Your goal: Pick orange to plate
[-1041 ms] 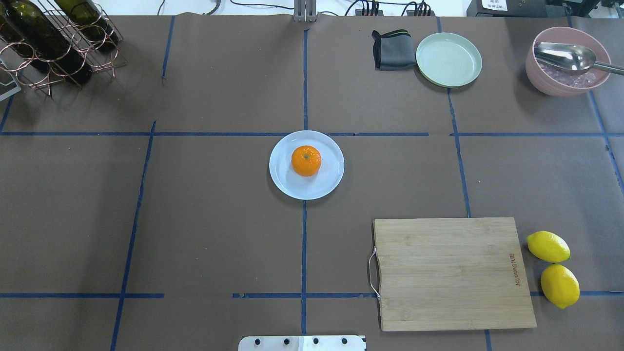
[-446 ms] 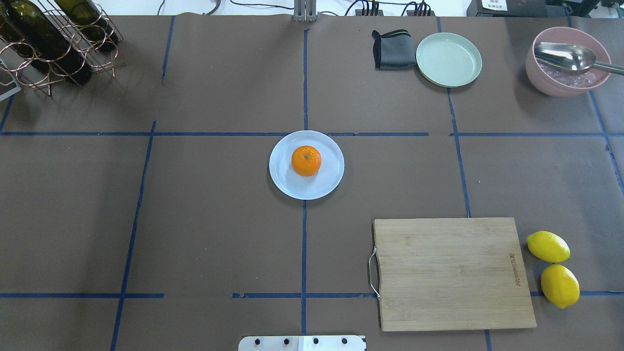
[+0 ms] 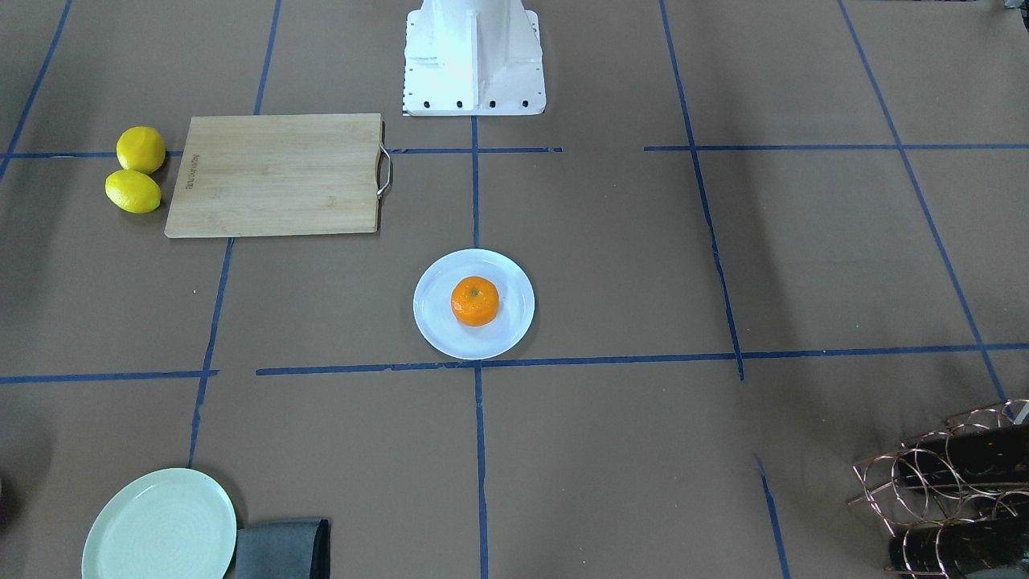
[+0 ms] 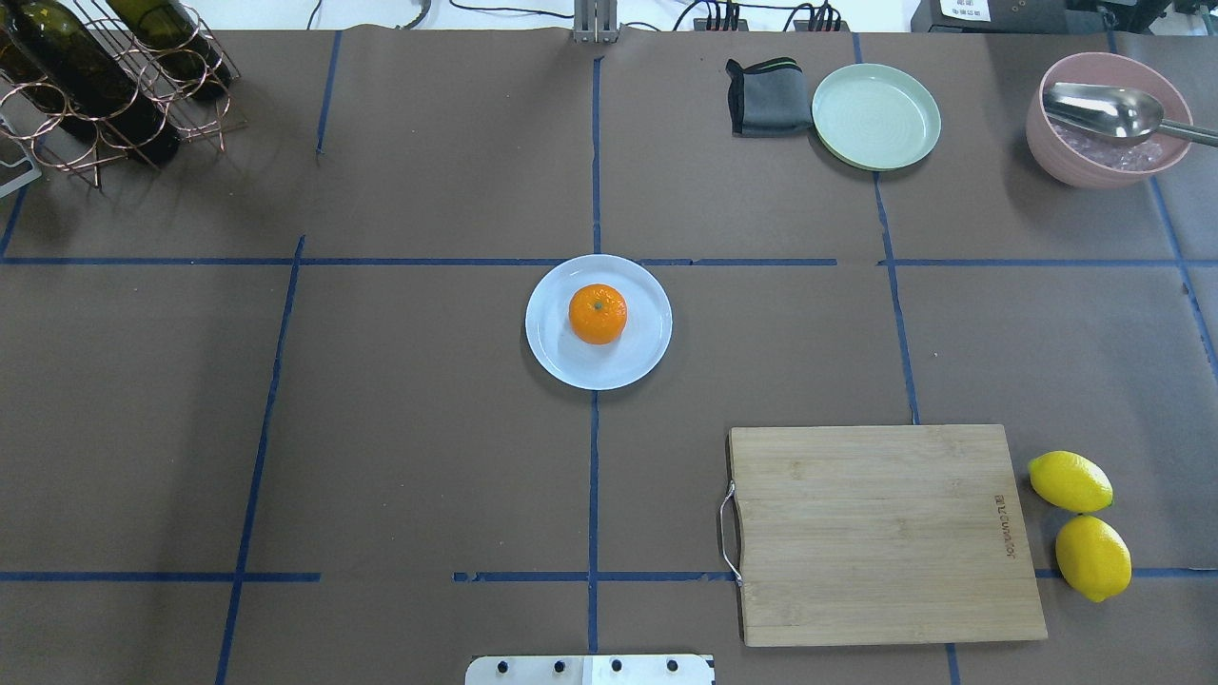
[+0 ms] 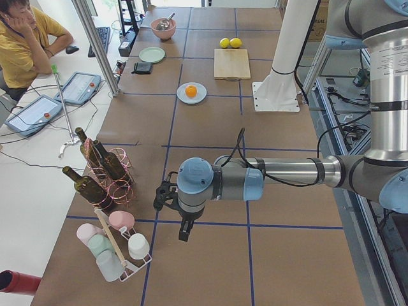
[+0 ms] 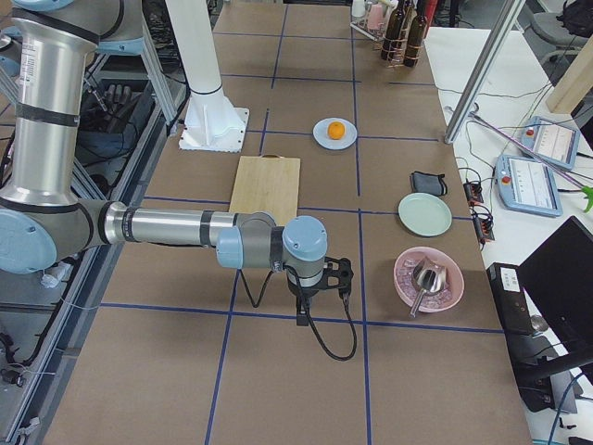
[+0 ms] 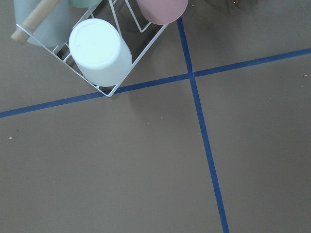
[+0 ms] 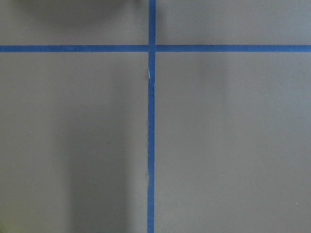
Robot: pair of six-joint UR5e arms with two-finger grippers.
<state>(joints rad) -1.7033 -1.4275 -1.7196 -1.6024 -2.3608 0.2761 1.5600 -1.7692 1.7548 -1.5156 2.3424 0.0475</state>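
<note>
The orange [image 4: 598, 314] rests stem-up on the pale bluish-white plate [image 4: 561, 362] at the table's middle; the front view shows the same orange [image 3: 474, 301] and plate [image 3: 438, 330]. Neither gripper is near them. Only the left side view has my left gripper [image 5: 164, 195], hanging over the table's far left end beside a cup rack. My right gripper [image 6: 326, 278] appears only in the right side view, out past the cutting board near the pink bowl. Both are open. The right wrist view holds only brown table and blue tape; the left also shows part of the cup rack.
A wooden cutting board [image 4: 880, 533] lies at the near right with two lemons [image 4: 1080, 523] beside it. A pale green plate [image 4: 875, 116], grey cloth [image 4: 766, 95] and pink bowl with a spoon [image 4: 1109, 119] stand at the back right. A bottle rack [image 4: 105, 81] fills the back left.
</note>
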